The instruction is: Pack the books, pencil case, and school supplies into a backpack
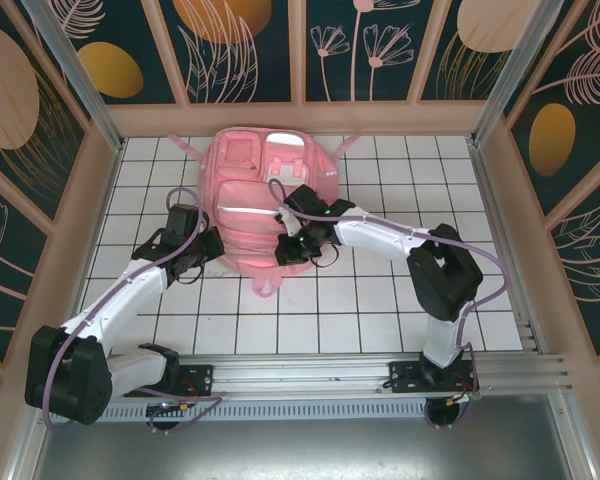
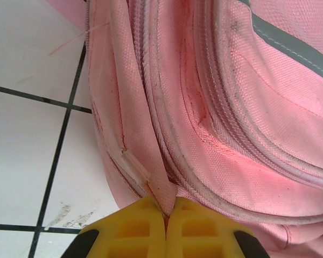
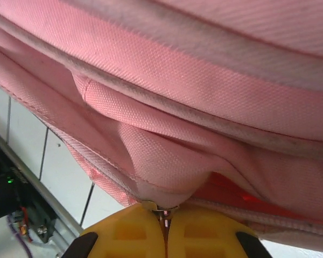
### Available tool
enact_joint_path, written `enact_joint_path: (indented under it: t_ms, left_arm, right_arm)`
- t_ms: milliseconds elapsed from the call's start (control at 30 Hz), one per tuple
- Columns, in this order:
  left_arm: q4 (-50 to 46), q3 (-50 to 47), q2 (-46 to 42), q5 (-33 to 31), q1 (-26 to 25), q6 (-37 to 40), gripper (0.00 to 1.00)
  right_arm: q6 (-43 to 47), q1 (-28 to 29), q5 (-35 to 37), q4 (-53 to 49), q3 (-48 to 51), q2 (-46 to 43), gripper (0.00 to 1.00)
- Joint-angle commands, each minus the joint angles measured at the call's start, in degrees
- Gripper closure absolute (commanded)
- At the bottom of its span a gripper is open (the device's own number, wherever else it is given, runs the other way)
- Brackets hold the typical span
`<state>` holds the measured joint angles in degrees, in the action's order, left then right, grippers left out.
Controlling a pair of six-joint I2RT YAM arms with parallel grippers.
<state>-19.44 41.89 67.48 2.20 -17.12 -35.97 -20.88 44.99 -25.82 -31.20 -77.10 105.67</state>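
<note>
White tiles with dark grid lines cover the table (image 1: 380, 300), closed in by teal panels (image 1: 400, 50) painted with gold ovals and pale flowers. The pink backpack (image 1: 255, 195) lies flat on the tiles, and both arms reach in to its near end.

The left gripper (image 1: 212, 250) sits at the bag's near left corner, so the backpack spreads ahead of it and to its right. On the left wrist camera its yellow fingers (image 2: 134, 231) are pressed together. A fold of the bag's pink fabric runs down into the line where they meet. A grey reflective strip (image 2: 290, 45) crosses the fabric farther ahead on the right, and bare tile lies to the left.

The right gripper (image 1: 290, 245) is at the near right edge, with the bag ahead of it and to its left. Its yellow fingers (image 3: 204, 234) are also closed tight, pinching a small metal zipper piece (image 3: 151, 205) under a bulging fold of pink fabric.
</note>
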Motion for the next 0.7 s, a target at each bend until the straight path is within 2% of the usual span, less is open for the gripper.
enact_joint_path:
  t_ms: [0, 100, 200, 267, 300, 333, 367, 433, 533, 667]
  left_arm:
    - [0.7, 1.5, -1.7, -13.9, 2.5, 2.4, 1.0]
    - [0.6, 1.4, -1.8, -14.4, 2.5, 2.5, 1.0]
    - [2.3, 1.0, -1.5, -9.2, 2.5, 1.0, 1.0]
    - [3.2, 0.4, -2.7, -3.9, 2.4, -2.1, 0.61]
    - [3.4, 0.1, -3.9, -0.8, 2.4, -3.6, 0.48]
    - [3.5, -0.3, -5.3, 1.8, 2.4, -5.2, 0.4]
    - [3.2, -0.7, -6.7, 3.7, 2.4, -6.6, 0.36]
    - [3.7, -2.5, -10.0, 8.3, 2.2, -10.1, 0.31]
    - [6.3, -6.0, -12.4, 11.6, -0.4, -15.1, 0.3]
    - [10.0, -7.6, -9.3, 8.0, -9.1, -18.3, 0.28]
  right_arm:
    - [-1.0, -4.2, -0.2, -12.3, 3.2, -3.9, 1.0]
    - [0.3, -3.5, 2.1, -14.9, 1.6, -2.7, 1.0]
    - [1.2, -1.2, 0.5, -13.9, 0.8, -2.5, 1.0]
    - [0.5, 0.6, -1.8, -12.4, -0.2, -2.0, 1.0]
    - [-0.2, 1.7, -1.7, -11.7, -0.9, -1.5, 1.0]
    - [-1.1, 2.7, 0.0, -11.1, -1.7, -1.1, 1.0]
    - [-1.6, 3.3, 0.9, -10.5, -2.1, -0.9, 1.0]
    - [-2.6, 4.2, 1.1, -8.4, -2.2, -0.8, 1.0]
    - [-3.3, 4.3, -0.2, -5.3, -0.7, -1.2, 1.0]
    - [-2.6, 4.7, 2.3, -5.0, 1.7, -1.9, 1.0]
